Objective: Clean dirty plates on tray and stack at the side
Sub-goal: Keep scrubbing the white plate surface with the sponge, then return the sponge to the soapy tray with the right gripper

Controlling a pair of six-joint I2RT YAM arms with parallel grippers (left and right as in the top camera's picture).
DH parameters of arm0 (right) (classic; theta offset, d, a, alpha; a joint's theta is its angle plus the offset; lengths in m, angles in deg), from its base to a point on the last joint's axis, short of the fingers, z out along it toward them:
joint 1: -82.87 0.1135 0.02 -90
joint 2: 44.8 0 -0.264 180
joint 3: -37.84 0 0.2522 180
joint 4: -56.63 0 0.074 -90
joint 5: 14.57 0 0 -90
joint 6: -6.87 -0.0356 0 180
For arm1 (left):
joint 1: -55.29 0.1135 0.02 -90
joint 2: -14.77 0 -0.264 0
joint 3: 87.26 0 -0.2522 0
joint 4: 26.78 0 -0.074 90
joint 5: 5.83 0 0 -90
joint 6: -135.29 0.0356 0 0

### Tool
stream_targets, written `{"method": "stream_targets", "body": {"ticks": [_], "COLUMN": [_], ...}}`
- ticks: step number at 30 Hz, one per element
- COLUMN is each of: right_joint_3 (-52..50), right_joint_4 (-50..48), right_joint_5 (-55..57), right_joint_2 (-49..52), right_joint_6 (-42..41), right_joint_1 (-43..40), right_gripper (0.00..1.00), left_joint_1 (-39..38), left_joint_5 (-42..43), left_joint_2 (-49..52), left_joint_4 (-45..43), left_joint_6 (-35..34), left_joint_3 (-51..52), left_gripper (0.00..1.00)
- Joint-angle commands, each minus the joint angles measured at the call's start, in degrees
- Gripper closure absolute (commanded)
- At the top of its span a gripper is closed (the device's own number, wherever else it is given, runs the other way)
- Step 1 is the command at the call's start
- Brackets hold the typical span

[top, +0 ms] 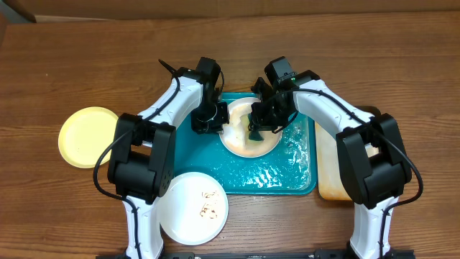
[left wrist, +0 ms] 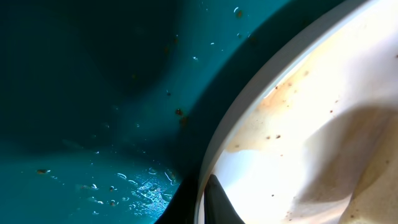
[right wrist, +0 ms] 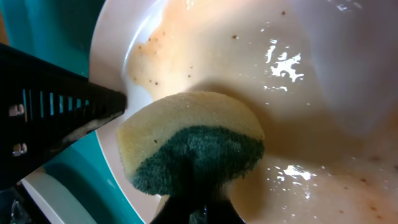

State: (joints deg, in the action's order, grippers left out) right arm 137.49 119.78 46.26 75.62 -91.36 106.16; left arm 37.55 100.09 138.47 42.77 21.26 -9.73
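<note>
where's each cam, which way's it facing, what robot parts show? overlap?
Overhead: fixed above the table, looking straight down on the large teal plastic tray and the smeared round white plate on it; both arms show.
Left wrist: on the left arm, close over tray floor and plate rim; left claw tips clamped on that rim.
Right wrist: on the right arm, facing down into the plate; right claw pinching a yellow-and-green sponge.
Shared: all three see that plate and tray.
</note>
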Motion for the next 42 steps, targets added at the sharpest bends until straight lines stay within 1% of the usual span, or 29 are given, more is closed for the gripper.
{"method": "stream_targets", "body": {"ticks": [1, 9, 13, 23, 27, 32, 33, 37, 39, 42], "right_joint_3": [-0.46, -0.44, 0.02, 3.54, 3.67, 4.13, 5.18, 9.68, 13.03, 19.65], "right_joint_4": [-0.81, -6.21, -6.14, 3.45, 7.15, 11.56, 14.34, 19.89, 22.99, 27.43], "right_joint_5": [-1.42, 4.22, 13.75, 33.14, 36.46, 37.68, 40.09, 42.75, 44.68, 44.78], "right_joint_2": [0.46, 7.50, 7.61, 7.61, 7.58, 7.52, 7.30, 5.57, 4.33, 2.84], "right_joint_6": [0.68, -4.83, -9.68, -10.08, -10.03, -10.21, -11.87, -12.33, -14.58, -14.73], "right_joint_1": [-0.11, -0.11, -0.13, -3.02, -4.15, -4.68, -4.68, -4.68, -4.68, -4.68], "right_gripper": [0.96, 0.96, 0.96, 0.96, 0.96, 0.96, 0.96, 0.96, 0.96, 0.96], "left_joint_1": [0.46, 0.44, 0.44, 0.46, 0.46, 0.57, 0.57, 0.57, 0.57, 0.55], "left_joint_5": [-5.38, -5.42, -5.46, -6.49, -7.45, -7.56, -7.52, -7.54, -7.52, -7.50], "left_joint_2": [4.44, 4.44, 4.44, 4.44, 4.44, 4.44, 4.44, 4.46, 4.44, 4.44], "left_joint_4": [-0.79, -0.31, -0.26, -0.09, -0.11, 0.09, 0.11, 0.04, 0.04, 0.04], "left_joint_6": [-0.42, -0.37, -0.39, -0.39, -0.85, -0.85, -0.85, -1.31, -1.31, -1.38], "left_joint_3": [2.23, 2.23, 2.23, 2.23, 2.25, 2.25, 2.25, 2.25, 2.25, 2.25], "left_gripper": [0.96, 0.96, 0.96, 0.96, 0.96, 0.96, 0.96, 0.96, 0.96, 0.96]}}
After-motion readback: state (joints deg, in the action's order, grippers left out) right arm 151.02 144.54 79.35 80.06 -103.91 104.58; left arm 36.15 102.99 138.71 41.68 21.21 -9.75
